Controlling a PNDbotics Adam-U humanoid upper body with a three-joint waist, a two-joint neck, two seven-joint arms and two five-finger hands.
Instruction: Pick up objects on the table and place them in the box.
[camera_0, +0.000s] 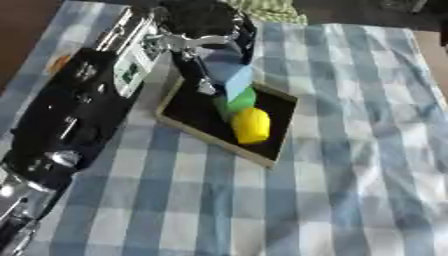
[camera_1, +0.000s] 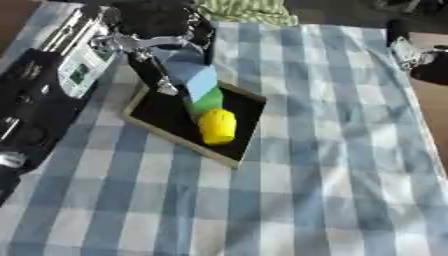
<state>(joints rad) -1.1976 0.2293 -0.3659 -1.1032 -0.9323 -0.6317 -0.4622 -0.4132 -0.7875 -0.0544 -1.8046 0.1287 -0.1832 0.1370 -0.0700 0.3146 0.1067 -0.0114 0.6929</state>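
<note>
Blue-and-white checked cloth (camera_0: 350, 150) covers the table. On it, a blue block (camera_0: 229, 75) hangs over the black-floored box (camera_0: 197, 112), pinched in the left hand (camera_0: 197, 42), whose fingers curl around it. Just below lie a green object (camera_0: 238, 102) and a yellow one (camera_0: 251, 126), touching. At the right eye view's edge, part of the right hand (camera_1: 411, 52) shows, state unclear.

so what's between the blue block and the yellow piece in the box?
A green block, wedged between blue block and yellow piece; clearest in left eye view.
</note>
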